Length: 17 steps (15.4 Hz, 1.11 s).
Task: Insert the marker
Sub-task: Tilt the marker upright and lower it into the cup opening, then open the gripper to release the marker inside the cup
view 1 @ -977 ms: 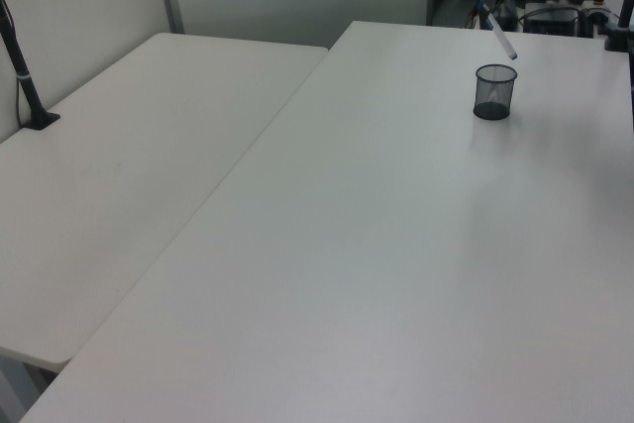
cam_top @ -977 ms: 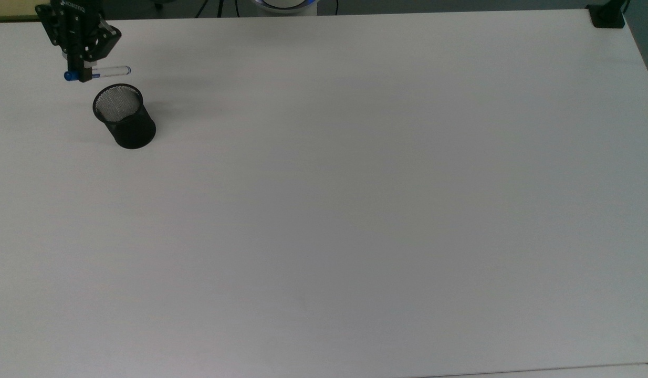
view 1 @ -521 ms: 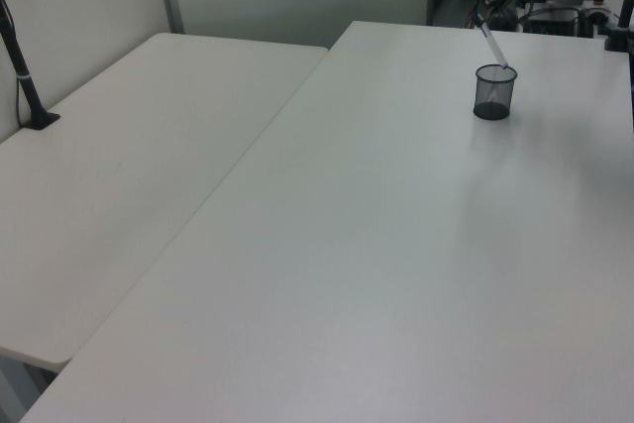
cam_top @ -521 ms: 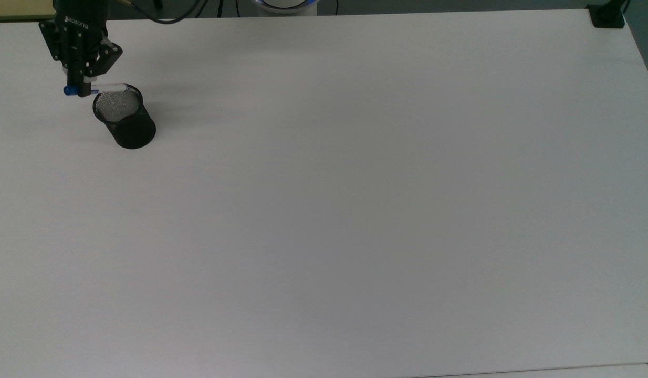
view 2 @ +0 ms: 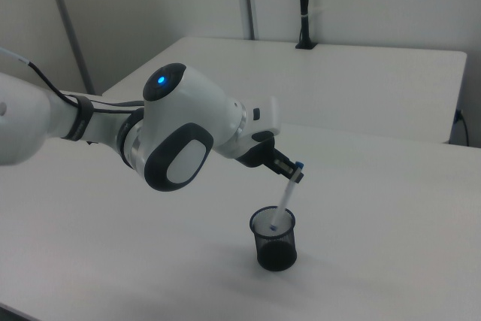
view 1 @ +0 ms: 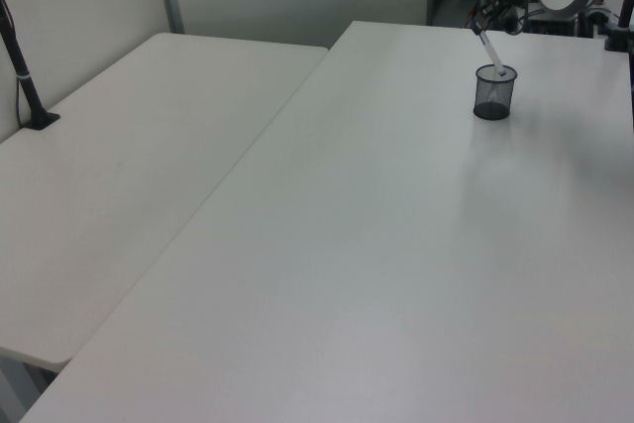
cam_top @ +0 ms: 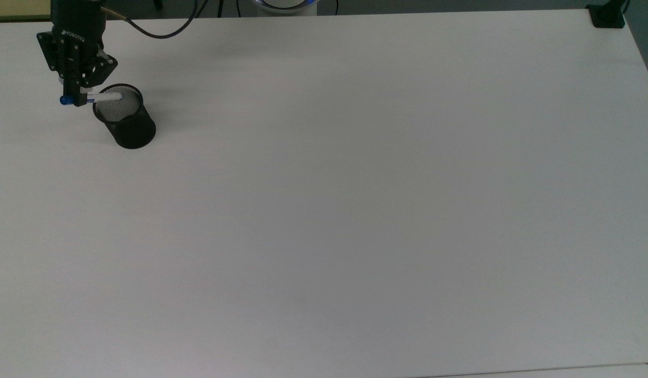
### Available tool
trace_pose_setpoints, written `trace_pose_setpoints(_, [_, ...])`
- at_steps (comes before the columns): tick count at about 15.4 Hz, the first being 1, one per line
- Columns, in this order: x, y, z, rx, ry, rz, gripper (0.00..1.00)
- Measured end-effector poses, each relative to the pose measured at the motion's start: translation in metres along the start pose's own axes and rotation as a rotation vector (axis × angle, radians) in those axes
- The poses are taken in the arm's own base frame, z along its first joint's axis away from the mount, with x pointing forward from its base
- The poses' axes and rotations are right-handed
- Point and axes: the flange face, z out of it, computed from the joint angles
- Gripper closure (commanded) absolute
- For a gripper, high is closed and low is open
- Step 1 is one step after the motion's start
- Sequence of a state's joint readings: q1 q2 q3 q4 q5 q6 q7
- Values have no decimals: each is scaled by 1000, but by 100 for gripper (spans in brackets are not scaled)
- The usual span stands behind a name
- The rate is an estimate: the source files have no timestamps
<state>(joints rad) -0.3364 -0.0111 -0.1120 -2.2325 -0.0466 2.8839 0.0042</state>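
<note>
The slim white-barrelled marker with a blue end (cam_top: 101, 97) is held near its blue upper end by the black two-finger pincer (cam_top: 76, 97), whose fingers are closed on the barrel. Its lower white end is dipped just inside the mouth of the black mesh cylindrical cup (cam_top: 125, 119).

In the top view the marker's long axis is seen running nearly level across the picture, blue end toward the top view's left, white end over the cup's opening. The right view shows what the top view does not: the marker (view 2: 285, 202) is steeply tilted, blue end up and toward the right view's right, the white tip lowered past the rim of the cup (view 2: 274, 240). In the right view the white arm with a blue light (view 2: 176, 127) is seen reaching in from the right view's left. In the left view the marker (view 1: 492, 52) is seen slanting down toward the left view's right into the cup (view 1: 493, 93).

The cup stands upright on the plain white worktop (cam_top: 355, 199), near its far corner at the top view's upper left. A broad stretch of worktop lies open to the top view's right and below the cup. A black clamp (cam_top: 607, 16) is fixed at the corner at the top view's upper right, well apart from the cup. In the left view a second white table (view 1: 129, 185) is seen butted against the worktop's edge, with a black post (view 1: 25, 81) at its far side.
</note>
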Motion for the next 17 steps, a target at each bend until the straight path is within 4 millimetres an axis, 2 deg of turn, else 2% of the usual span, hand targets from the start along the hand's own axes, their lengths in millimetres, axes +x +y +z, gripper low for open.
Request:
trace_pose_setpoints(4, [0, 5, 0, -6, 1, 6, 59])
trace_pose_setpoints(5, [0, 5, 0, -6, 1, 6, 48])
trace_pose_setpoints(6, [0, 5, -1, -6, 1, 6, 21])
trace_pose_setpoints(7, [1, 5, -1, -6, 2, 6, 0])
trace_pose_setpoints(11, [0, -2, -5, 2, -44, 8, 0])
trace_pose_setpoints(12, [1, -13, -8, 13, -84, 4, 0])
trace_pose_setpoints(13, [6, -41, -18, 34, -147, -2, 0])
trace_pose_setpoints(14, [12, -61, -28, 44, -193, 1, 0])
trace_pose_setpoints(17, [39, -117, -74, 50, -349, -13, 0])
